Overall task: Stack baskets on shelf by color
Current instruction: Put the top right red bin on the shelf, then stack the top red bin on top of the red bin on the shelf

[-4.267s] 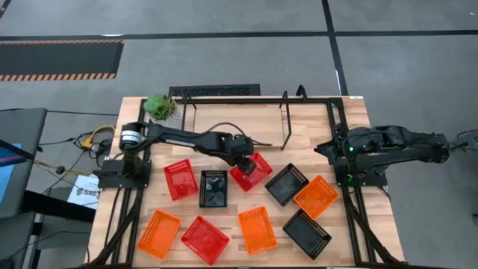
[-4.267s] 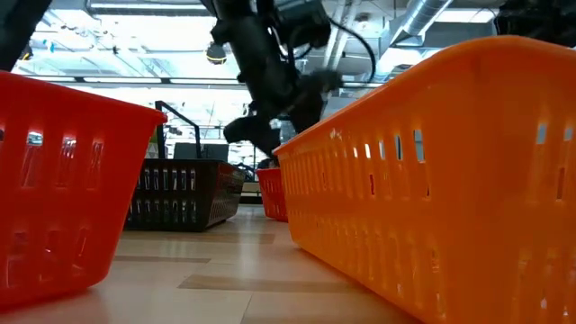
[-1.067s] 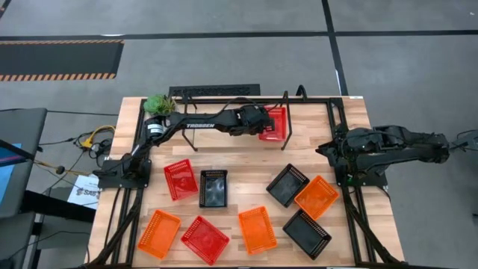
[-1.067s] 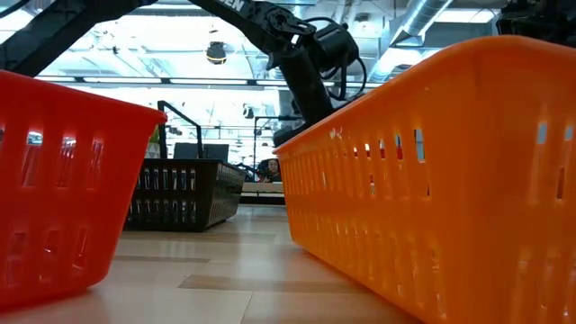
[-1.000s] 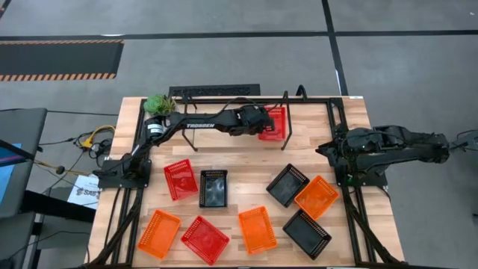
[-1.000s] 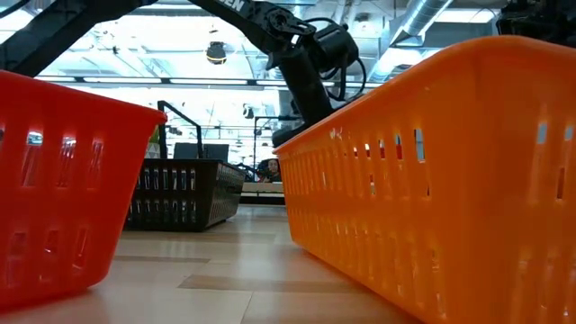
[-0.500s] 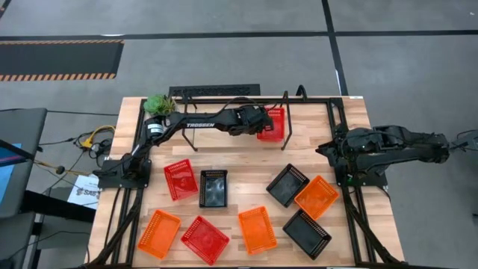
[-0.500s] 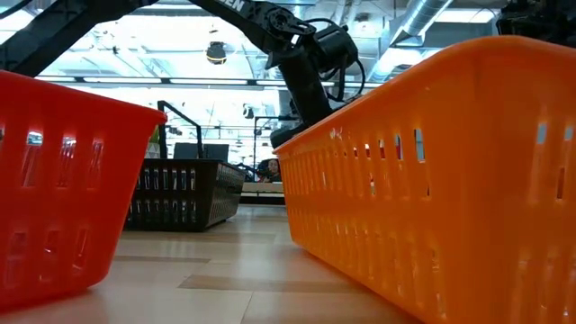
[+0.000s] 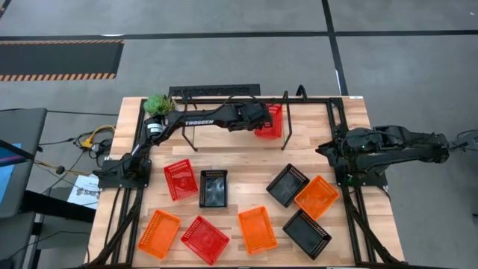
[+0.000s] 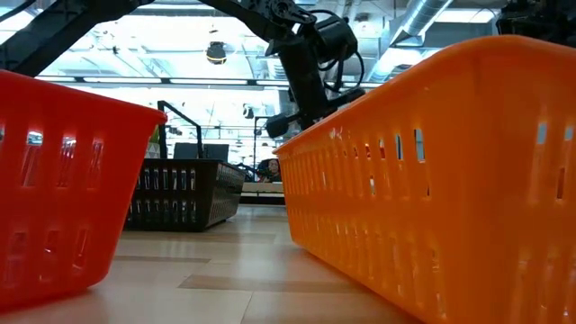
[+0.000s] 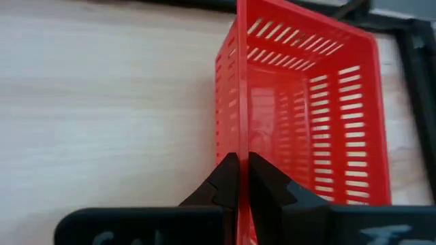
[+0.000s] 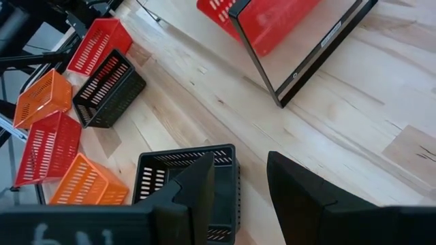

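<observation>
Low view, from the table's near edge: pale, glossy wooden boards run away from the lens. A slotted orange basket (image 10: 432, 180) looms close, a red basket (image 10: 63, 180) stands at the other side, and a black basket (image 10: 184, 193) sits farther back between them. Beyond lies a bright hall with ceiling pipes.

From above, eight thin plastic mesh baskets lie scattered across the near half of the table (image 9: 224, 161), all shallow rectangles: two red, three orange, three black.

My right gripper (image 12: 238, 180) waits at the table's right edge, fingers parted, holding nothing, above a black basket (image 12: 184, 177).

My left gripper (image 11: 238, 178) reaches toward the far edge. Its dark fingers are pinched together on the thin rim of the third red basket (image 9: 270, 122), which hangs inside the shelf (image 9: 286, 119), a thin black wire frame at the middle of the far edge. Whether the basket touches the light wooden board beneath, I cannot tell.

A small green plant (image 9: 158, 104) stands at the far left corner. Grey floor surrounds the table.
</observation>
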`<act>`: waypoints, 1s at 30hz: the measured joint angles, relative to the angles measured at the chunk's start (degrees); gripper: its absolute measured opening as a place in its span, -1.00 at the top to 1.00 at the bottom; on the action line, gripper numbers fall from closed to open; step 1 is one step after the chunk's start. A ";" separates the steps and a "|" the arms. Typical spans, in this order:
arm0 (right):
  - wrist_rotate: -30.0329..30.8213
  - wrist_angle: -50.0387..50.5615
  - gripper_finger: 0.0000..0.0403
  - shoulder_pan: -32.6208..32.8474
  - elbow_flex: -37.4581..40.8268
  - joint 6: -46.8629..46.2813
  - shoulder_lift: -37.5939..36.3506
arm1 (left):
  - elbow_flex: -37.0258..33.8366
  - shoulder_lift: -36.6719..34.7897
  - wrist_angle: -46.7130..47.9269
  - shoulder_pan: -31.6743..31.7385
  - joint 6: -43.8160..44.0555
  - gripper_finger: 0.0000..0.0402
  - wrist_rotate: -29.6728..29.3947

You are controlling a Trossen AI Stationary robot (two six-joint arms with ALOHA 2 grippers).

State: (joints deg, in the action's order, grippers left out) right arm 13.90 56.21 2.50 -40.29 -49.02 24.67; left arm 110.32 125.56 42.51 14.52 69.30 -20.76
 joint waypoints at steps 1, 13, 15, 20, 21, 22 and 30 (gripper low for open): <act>0.16 -0.02 0.21 0.00 0.18 -0.02 0.00 | -0.02 0.07 0.36 0.00 0.51 0.97 -0.23; 1.24 -0.13 0.21 0.00 1.13 -0.04 0.02 | -0.02 0.13 -2.02 -0.07 -0.97 0.93 -1.02; 1.24 -0.13 0.21 0.00 1.13 -0.04 0.00 | -0.02 0.13 -2.97 -0.07 -1.77 0.89 -1.02; 1.24 -0.11 0.21 0.00 1.13 -0.06 0.02 | -0.02 0.13 -3.44 -0.15 -2.17 0.71 -0.54; 1.24 -0.11 0.21 0.00 1.13 -0.06 0.02 | -0.02 0.13 -3.45 -0.17 -2.17 0.67 -0.58; 1.24 -0.11 0.21 0.00 1.13 -0.06 0.00 | -0.02 0.13 -3.46 -0.17 -2.16 0.64 -0.57; 1.24 -0.07 0.21 0.00 1.11 -0.02 0.01 | -0.02 0.08 -3.38 0.11 -7.82 0.37 1.98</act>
State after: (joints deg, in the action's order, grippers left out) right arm 15.14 56.14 2.50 -39.18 -49.04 24.68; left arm 110.30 125.64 39.13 14.64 61.48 -18.78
